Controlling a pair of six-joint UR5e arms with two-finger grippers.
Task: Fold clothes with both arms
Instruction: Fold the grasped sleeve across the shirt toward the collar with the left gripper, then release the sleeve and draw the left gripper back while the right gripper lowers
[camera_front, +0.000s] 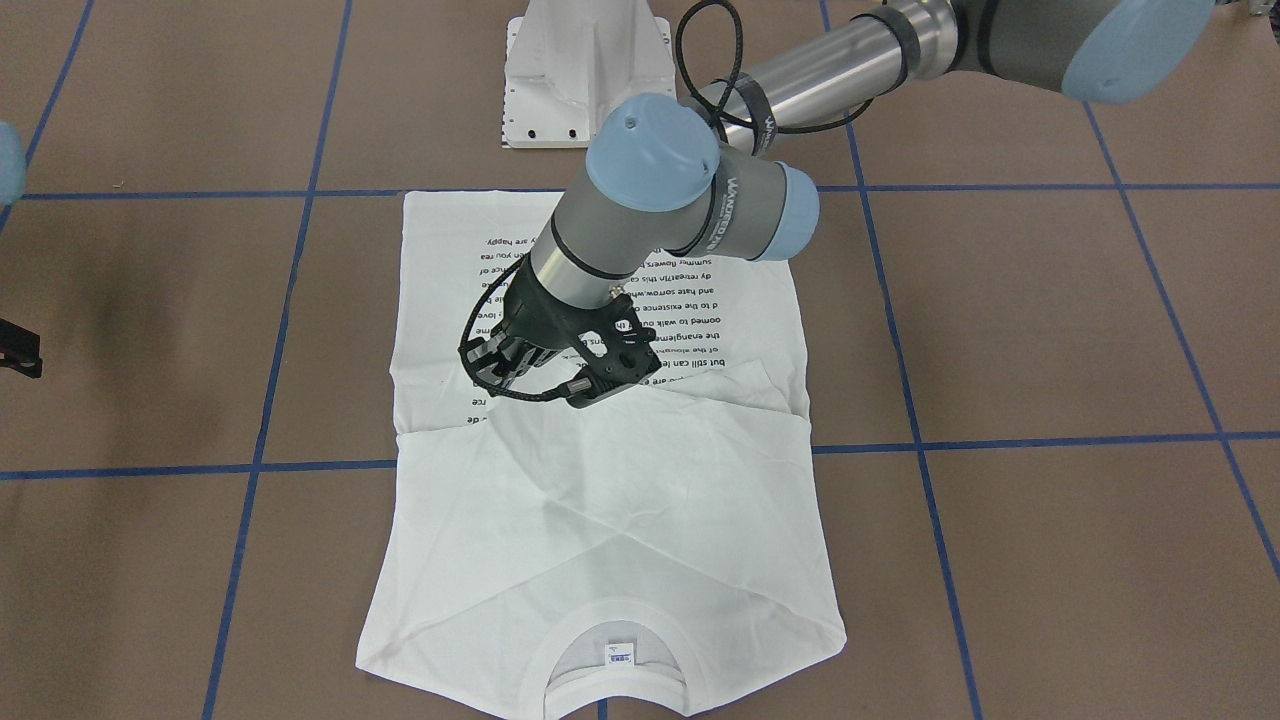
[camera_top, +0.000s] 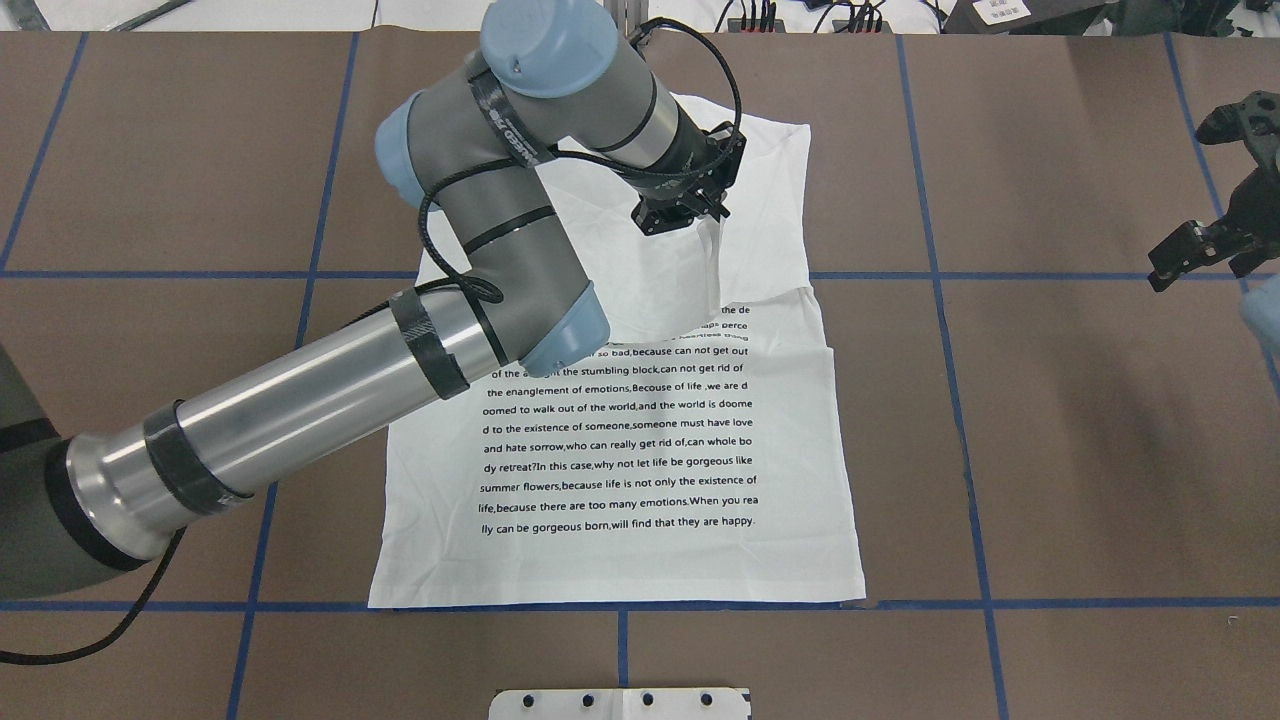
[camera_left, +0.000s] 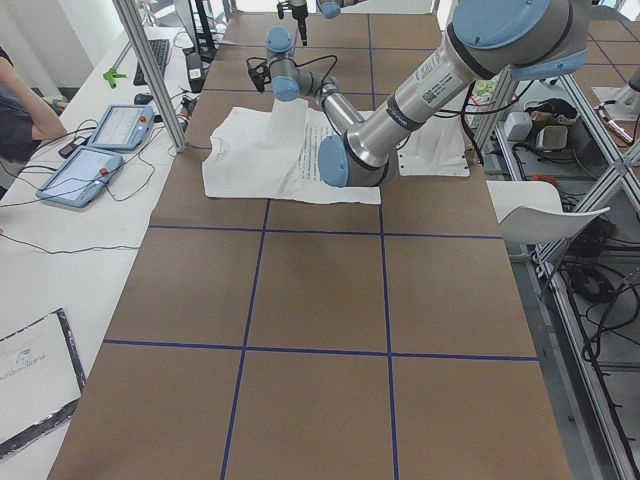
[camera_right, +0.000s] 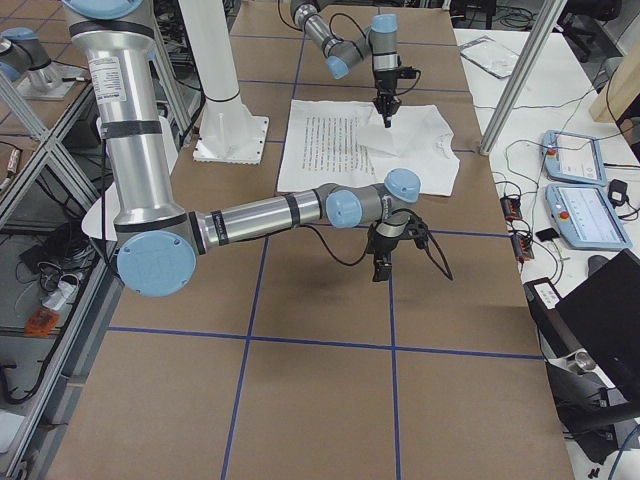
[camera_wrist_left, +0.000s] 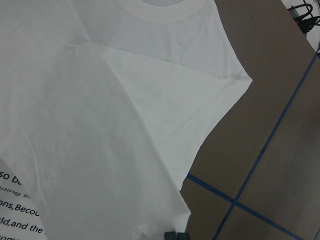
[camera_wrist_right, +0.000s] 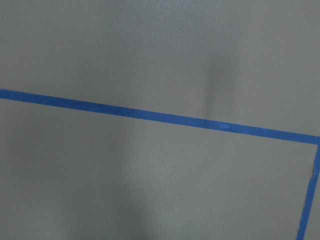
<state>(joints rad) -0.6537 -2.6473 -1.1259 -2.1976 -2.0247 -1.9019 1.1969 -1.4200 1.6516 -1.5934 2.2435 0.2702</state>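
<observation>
The white T-shirt (camera_top: 640, 440) lies flat mid-table, black text facing up. Its collar (camera_front: 615, 640) and neck label (camera_front: 620, 655) sit at the end far from the robot, with the sleeves folded in across the chest. My left gripper (camera_top: 690, 215) hangs over the upper chest and appears shut on a pinch of shirt cloth that rises to it. Its fingertips (camera_wrist_left: 175, 235) show together at the bottom edge of the left wrist view. My right gripper (camera_top: 1200, 250) hovers over bare table far off to the shirt's side. Whether it is open or shut I cannot tell.
Brown table cover with blue tape grid lines (camera_top: 930, 300). The white pedestal base (camera_front: 585, 70) stands at the robot's edge of the table. A side table with tablets (camera_left: 95, 150), a person's arm (camera_left: 25, 110) and a metal frame post (camera_left: 150, 70) lie beyond the far edge.
</observation>
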